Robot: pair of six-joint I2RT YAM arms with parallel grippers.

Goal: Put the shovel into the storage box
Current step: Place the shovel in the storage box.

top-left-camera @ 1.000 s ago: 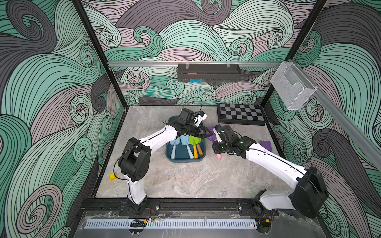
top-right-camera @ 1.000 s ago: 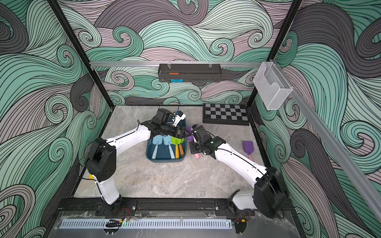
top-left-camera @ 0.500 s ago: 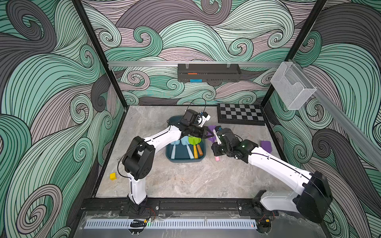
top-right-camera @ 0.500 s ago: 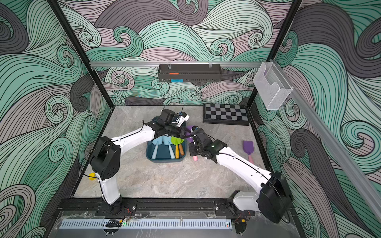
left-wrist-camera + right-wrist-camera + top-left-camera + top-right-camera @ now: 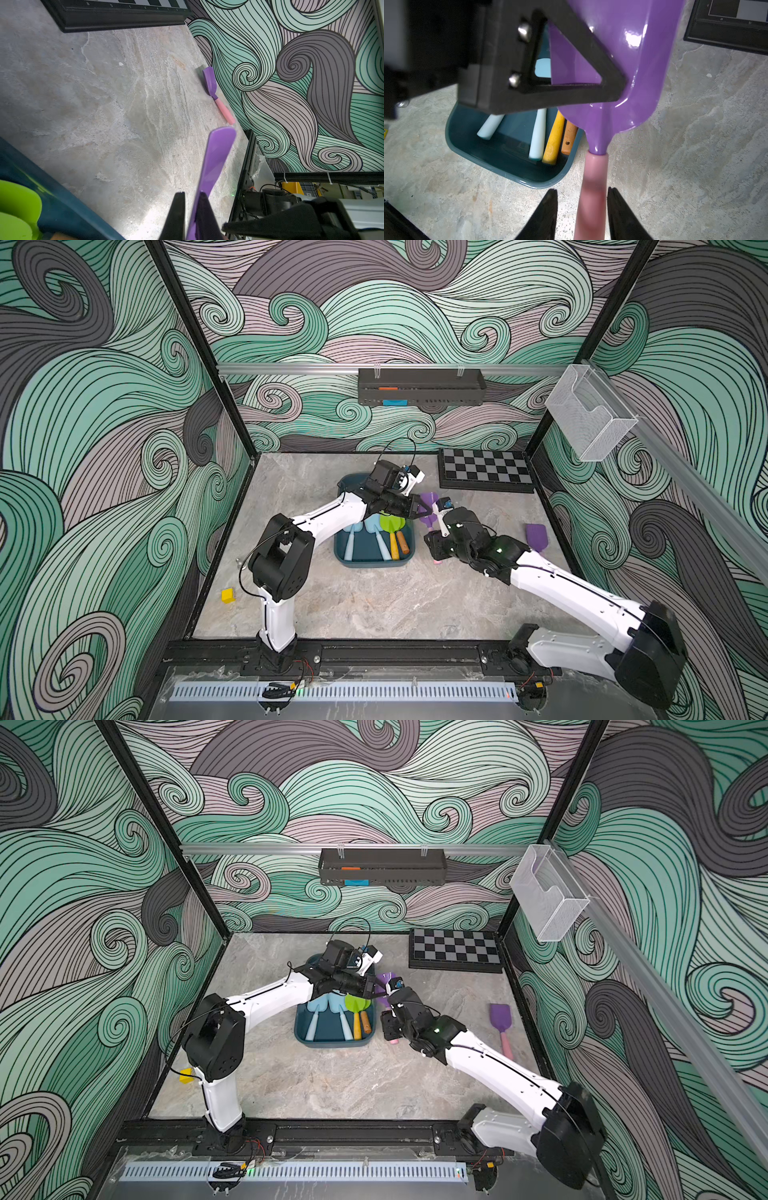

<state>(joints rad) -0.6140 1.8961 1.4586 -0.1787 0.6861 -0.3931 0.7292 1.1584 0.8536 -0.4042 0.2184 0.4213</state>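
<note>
where the shovel is: the shovel [image 5: 633, 72] hangs between the two arms, just beside the box [image 5: 374, 563] on the right arm's side. It's outside the rim, not in yet.
left gripper: the left gripper [image 5: 192, 194] is pinched tight on the purple blade. The wrist view shows the blade squeezed between both fingers.
right gripper: the right gripper [image 5: 582, 191] has its fingers spread either side of the pink handle with a clear gap on one side, so it's loose, not gripping.
who's carrying: my read is the left arm alone bears it, and that's also the arm reaching across the box.
long axis: blade toward the back, handle toward the front, roughly in line with the box's long side and the stuff lying in it.
which way to go: the box sits sideways from the blade, toward the left arm. I reckon a short sideways carry over the rim does it, with hardly any turning.
looks: glossy purple scoop, squarish with raised edges, narrowing to a socket with a matte pink handle stuck in.
handle tip: can't tell if it touches the table [image 5: 374, 605].
in the box already: two pale blue shovels [image 5: 370, 526], a green shovel [image 5: 390, 524] with a yellow handle, plus an orange-brown handle [image 5: 569, 137].
also out: a twin purple shovel [image 5: 536, 535] lies on the table, well apart from the box.
</note>
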